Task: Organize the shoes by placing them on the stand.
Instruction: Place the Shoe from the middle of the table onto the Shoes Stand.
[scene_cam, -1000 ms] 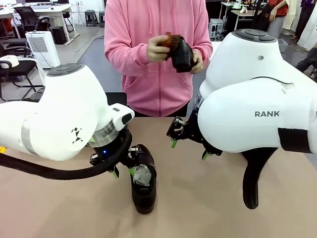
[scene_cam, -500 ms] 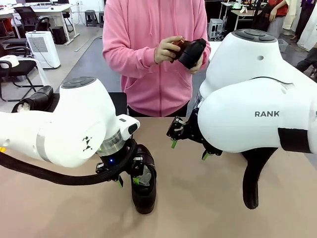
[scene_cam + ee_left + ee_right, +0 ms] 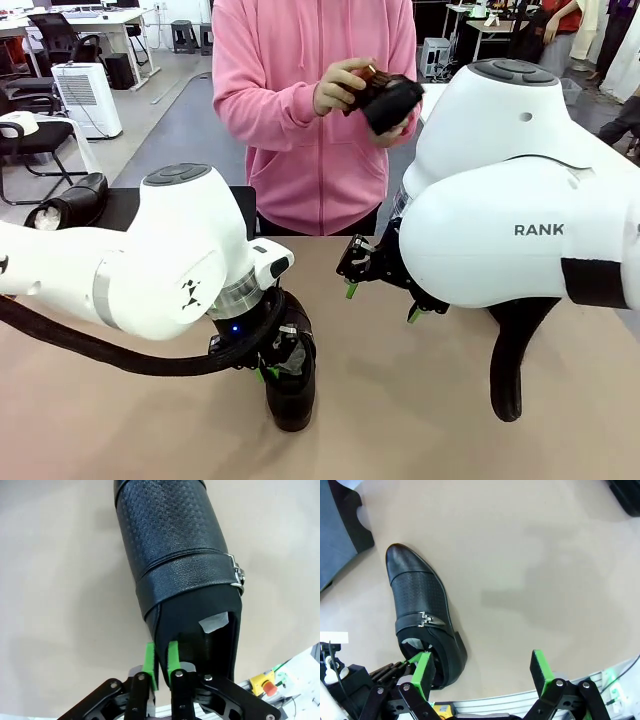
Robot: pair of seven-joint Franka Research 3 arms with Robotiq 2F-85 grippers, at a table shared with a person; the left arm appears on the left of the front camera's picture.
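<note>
Right now the left arm's fingers (image 3: 161, 656) are pinched almost shut on the thin leather wall at the heel opening of a glossy black perforated leather dress shoe (image 3: 175, 555), one finger inside the opening and one outside. That shoe appears to rest on its sole on the tan worktop (image 3: 420, 420), near the robot's edge and left of centre. Its long axis runs straight away from these fingers, toe toward the far edge. The right arm's fingers (image 3: 481, 661) stand wide apart over mid-worktop, holding nothing, with the shoe off to one side. The low matte-black stand (image 3: 118, 208) sits toward the far left corner, so the left arm looks the nearer carrier. Beyond the far edge, a person's hands (image 3: 340, 88) hold another black shoe (image 3: 390, 100).
</note>
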